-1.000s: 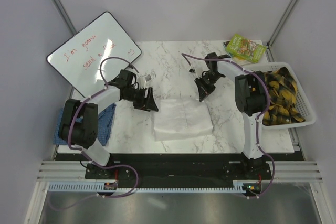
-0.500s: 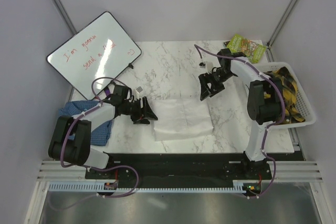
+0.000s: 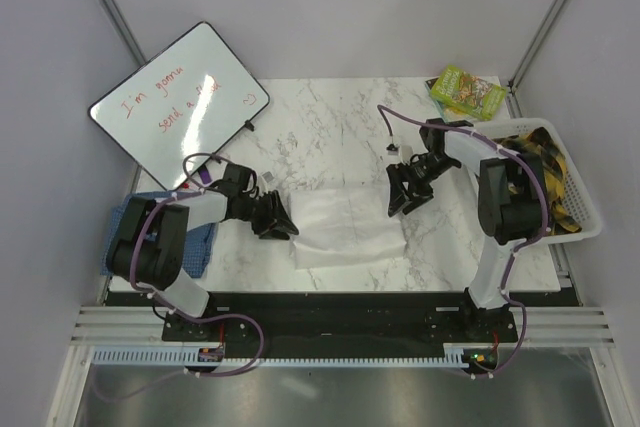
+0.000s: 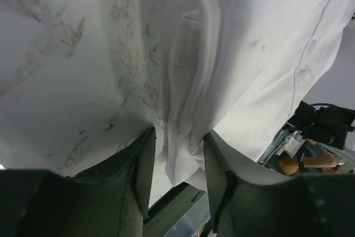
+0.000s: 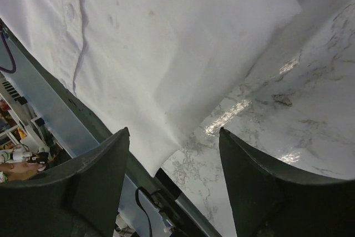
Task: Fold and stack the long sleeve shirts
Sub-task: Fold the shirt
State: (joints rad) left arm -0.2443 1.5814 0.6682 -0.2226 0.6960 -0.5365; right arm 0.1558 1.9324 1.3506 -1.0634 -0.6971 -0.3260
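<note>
White shirt (image 3: pixel 345 227), folded into a flat rectangle, lies at the near middle of the marble table (image 3: pixel 320 132) with its front edge close to the table's lip, and the blue checked shirt (image 3: pixel 203 244) is folded flat at the near-left corner under the left arm. The left gripper (image 3: pixel 288 225) is down at the white shirt's left edge, jaws partway apart astride a rumpled hem and not clamped on it, while the right gripper (image 3: pixel 398 205) hangs wide open over the right edge, holding nothing. Beyond them is bare marble, hemmed by a white basket (image 3: pixel 577 234) of yellow plaid cloth on the right, a whiteboard (image 3: pixel 180 97) far left and a green box (image 3: pixel 467 92) far right.
</note>
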